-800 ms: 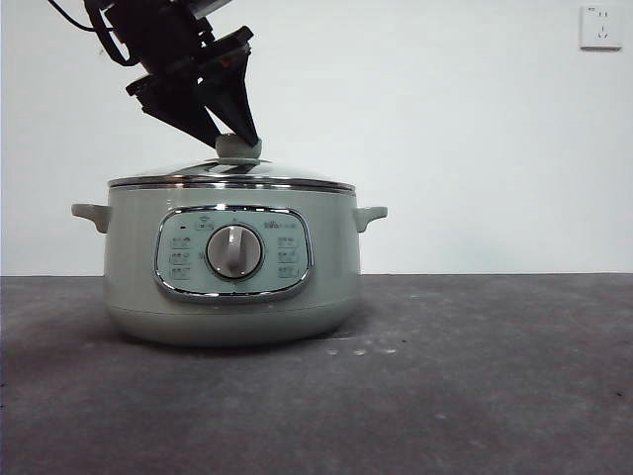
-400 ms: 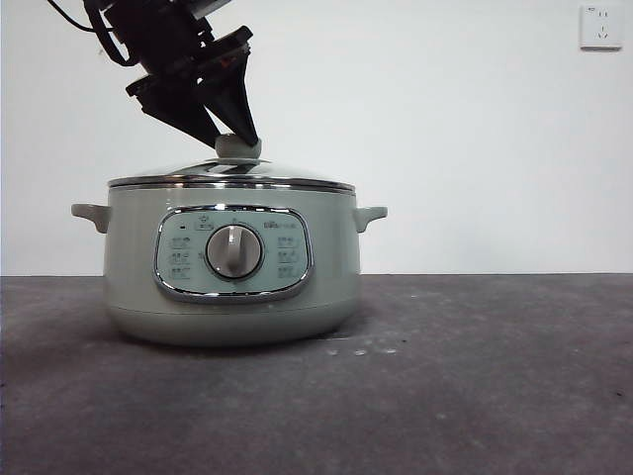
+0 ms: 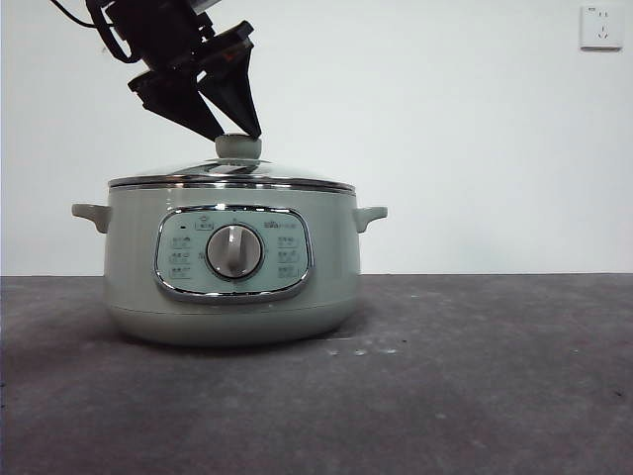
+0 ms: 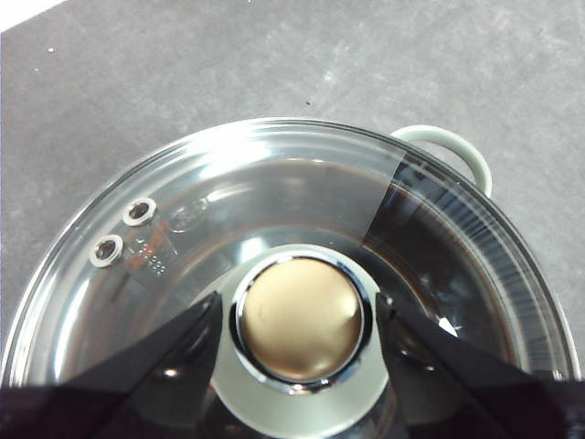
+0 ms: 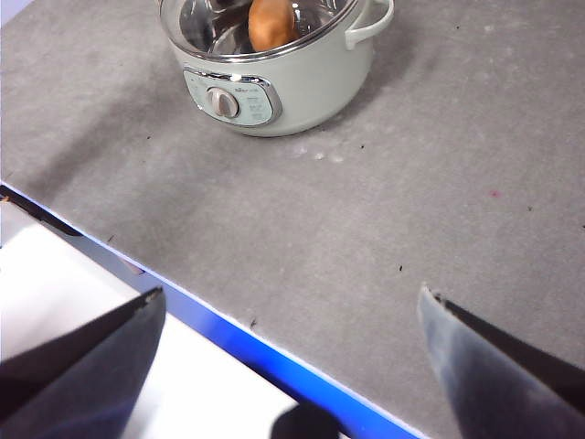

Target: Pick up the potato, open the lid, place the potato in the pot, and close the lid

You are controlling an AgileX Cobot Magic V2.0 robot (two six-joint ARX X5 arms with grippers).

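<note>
The sage-green pot (image 3: 129, 257) stands on the table with the glass lid (image 3: 297, 177) closed on it. My left gripper (image 3: 238, 133) hangs just above the lid's knob (image 3: 238, 148), jaws open. In the left wrist view the jaws stand open on either side of the knob (image 4: 300, 315), not pressing it, with the lid (image 4: 274, 183) below. The orange-brown potato (image 5: 271, 23) shows through the lid inside the pot (image 5: 311, 82) in the right wrist view. My right gripper (image 5: 292, 294) is open and empty, far from the pot, over the table's front edge.
The dark grey table (image 3: 475, 376) stretches right of the pot. A white wall with a socket (image 3: 600, 27) is behind. The table's blue-trimmed front edge (image 5: 228, 334) runs under the right gripper. One pot handle (image 4: 452, 151) sticks out beyond the lid.
My left gripper has risen a little, from around the knob to just above it. The lid stays on the pot.
</note>
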